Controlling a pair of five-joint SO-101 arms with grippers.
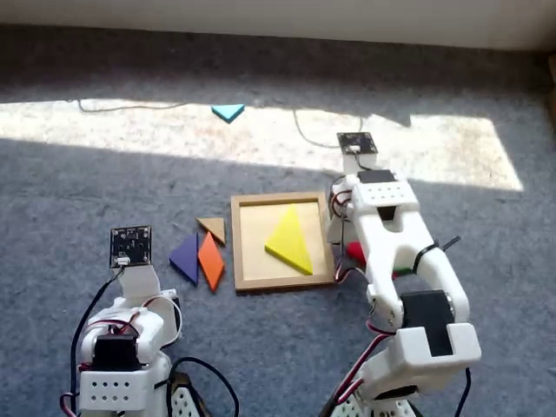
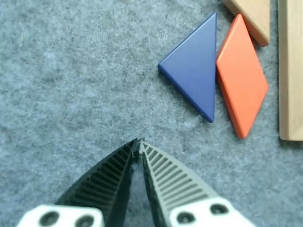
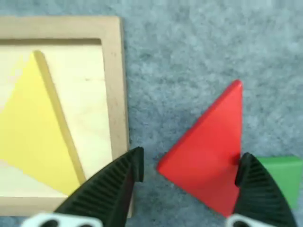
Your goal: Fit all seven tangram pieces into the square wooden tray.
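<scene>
Wooden square tray (image 1: 278, 198) held a smooth yellow triangle (image 1: 290, 237) on fuzzy grey carpet (image 2: 71, 71); right gripper (image 3: 191, 165) gaped wide over the glossy red triangle (image 3: 208, 142) beside it, gripping nothing. Left gripper (image 2: 138, 143), ribbed fingers (image 2: 109, 179) pressed together, empty, sat near the blue triangle (image 2: 194, 71) and orange parallelogram (image 2: 241, 78).

Sq wood tray (image 1: 278, 282) lies flat w/ big yellow tri (image 1: 289, 236) flat inside, toward its right half. Just left of tray: tan tri (image 1: 212, 228), blue tri (image 1: 185, 256) & orange parallelogram (image 1: 211, 259), last two touching corner to edge. Right of tray: red tri (image 3: 208, 151), green pc (image 3: 284, 172) just beside it. Cyan tri (image 1: 228, 111) lies well apart, far side.
</scene>
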